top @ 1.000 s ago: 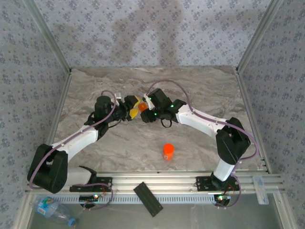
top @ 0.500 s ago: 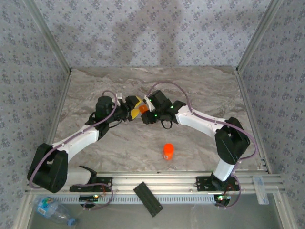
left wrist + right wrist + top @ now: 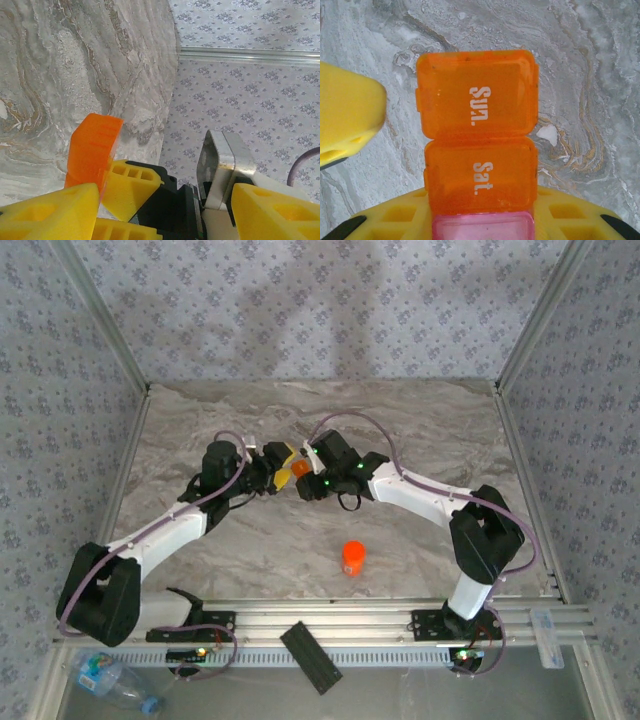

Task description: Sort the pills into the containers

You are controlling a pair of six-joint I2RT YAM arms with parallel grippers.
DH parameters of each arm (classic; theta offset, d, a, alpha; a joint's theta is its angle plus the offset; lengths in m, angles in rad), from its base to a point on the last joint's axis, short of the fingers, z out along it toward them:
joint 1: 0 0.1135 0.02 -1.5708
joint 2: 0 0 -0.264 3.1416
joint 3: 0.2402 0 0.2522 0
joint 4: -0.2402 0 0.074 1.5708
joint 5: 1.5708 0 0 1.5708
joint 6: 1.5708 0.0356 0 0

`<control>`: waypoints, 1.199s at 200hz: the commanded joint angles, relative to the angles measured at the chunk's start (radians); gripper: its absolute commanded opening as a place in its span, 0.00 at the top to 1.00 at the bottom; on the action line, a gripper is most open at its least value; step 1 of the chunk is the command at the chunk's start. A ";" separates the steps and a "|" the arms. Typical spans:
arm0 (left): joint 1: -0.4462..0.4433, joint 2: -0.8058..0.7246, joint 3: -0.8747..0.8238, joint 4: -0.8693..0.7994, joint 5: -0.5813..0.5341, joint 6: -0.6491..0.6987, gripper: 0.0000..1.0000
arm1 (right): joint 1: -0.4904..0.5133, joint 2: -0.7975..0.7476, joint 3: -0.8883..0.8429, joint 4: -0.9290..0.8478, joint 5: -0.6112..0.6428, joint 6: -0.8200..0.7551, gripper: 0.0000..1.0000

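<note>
Lid-opening stage: right hand (image 3: 300,480) clamps pill box (image 3: 479,150), left hand (image 3: 281,464) apart at 9 o'clock; I'd pry Sun. lid (image 3: 477,92) next.

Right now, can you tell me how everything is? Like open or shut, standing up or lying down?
Pill box: held by its pink end, lids look shut.
Right jaws: shut on the pill box.
Left jaws: open, one finger beside the pill box, not touching it.
Pill bottle: standing upright, alone.
Black bar: lying flat.
Water bottle: lying on its side.
</note>
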 commanded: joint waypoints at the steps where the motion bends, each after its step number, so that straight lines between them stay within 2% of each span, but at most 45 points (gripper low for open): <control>1: -0.009 -0.026 0.011 -0.015 -0.021 0.023 0.29 | -0.012 -0.020 -0.004 -0.001 -0.015 0.008 0.60; 176: -0.026 0.021 0.007 0.063 -0.022 -0.014 0.29 | 0.000 -0.018 -0.013 0.043 -0.059 0.044 0.60; 240: -0.039 0.020 0.061 0.067 -0.021 -0.023 0.29 | 0.003 0.002 -0.026 0.055 -0.060 0.050 0.60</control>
